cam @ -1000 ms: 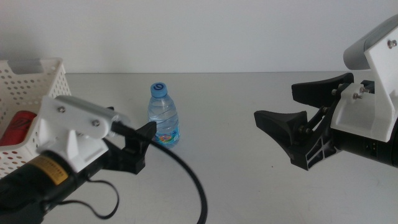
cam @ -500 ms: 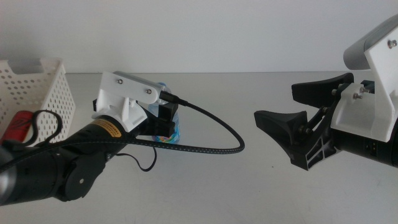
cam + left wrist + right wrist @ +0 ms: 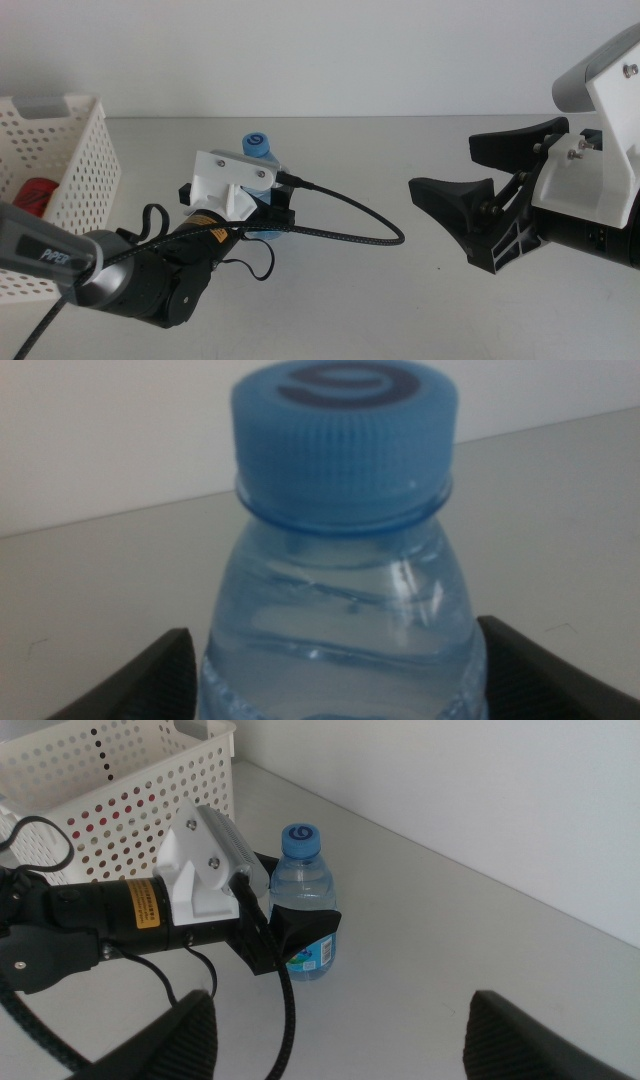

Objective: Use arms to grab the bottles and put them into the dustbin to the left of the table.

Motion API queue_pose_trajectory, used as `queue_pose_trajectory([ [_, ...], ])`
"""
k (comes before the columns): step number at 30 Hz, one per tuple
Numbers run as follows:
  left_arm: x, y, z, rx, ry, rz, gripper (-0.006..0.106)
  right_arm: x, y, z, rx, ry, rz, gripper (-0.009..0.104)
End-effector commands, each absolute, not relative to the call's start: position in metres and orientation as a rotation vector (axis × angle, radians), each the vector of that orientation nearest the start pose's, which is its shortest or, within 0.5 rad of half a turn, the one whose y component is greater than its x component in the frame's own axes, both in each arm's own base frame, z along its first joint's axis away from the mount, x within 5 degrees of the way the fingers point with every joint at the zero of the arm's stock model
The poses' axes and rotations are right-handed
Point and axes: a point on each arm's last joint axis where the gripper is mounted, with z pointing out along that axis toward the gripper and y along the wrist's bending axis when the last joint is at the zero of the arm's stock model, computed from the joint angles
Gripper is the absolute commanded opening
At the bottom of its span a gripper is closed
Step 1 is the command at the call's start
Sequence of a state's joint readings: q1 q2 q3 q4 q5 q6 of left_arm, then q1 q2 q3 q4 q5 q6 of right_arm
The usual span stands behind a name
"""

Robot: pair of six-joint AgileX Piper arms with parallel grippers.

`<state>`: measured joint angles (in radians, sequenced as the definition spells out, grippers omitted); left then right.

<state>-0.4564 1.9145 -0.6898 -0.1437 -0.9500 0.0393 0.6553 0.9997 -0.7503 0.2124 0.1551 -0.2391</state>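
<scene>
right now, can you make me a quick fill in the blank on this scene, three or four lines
1. The left gripper has its jaws on either side of the water bottle, whose cap is coloured ____.
2. The water bottle stands ____ on the table.
3. The red soda can lies inside the white ____.
4. The right gripper waits with its jaws ____, holding nothing.

Missing words: blue; upright; dustbin; open

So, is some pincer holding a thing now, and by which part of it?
The left pincer has its jaws around the body of the water bottle, below the blue cap; a firm grip cannot be confirmed. The right pincer is open and holds nothing.
</scene>
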Motion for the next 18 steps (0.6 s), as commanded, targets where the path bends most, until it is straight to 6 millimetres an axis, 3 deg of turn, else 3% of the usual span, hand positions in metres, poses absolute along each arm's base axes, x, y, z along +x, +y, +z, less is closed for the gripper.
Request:
queue_pose_trajectory([
  [1,0.325,-0.146,0.163,0.220,1.609,-0.291,0.088,0.170,0.133,0.358,-0.626,1.669,0.460,0.063],
  [5,0.328,-0.149,0.161,0.252,1.608,-0.288,0.068,0.170,0.133,0.358,-0.626,1.669,0.460,0.063],
  [10,0.326,-0.151,0.170,0.304,1.618,-0.287,0.023,0.170,0.133,0.358,-0.626,1.669,0.460,0.063],
  [13,0.320,-0.148,0.184,0.302,1.708,-0.292,0.006,0.170,0.133,0.358,-0.626,1.669,0.460,0.063],
  [15,0.315,-0.145,0.204,0.277,1.741,-0.302,-0.002,0.170,0.133,0.358,-0.626,1.669,0.460,0.063],
  [18,0.310,-0.144,0.237,0.287,1.782,-0.322,-0.002,0.170,0.133,0.358,-0.626,1.669,0.460,0.062],
])
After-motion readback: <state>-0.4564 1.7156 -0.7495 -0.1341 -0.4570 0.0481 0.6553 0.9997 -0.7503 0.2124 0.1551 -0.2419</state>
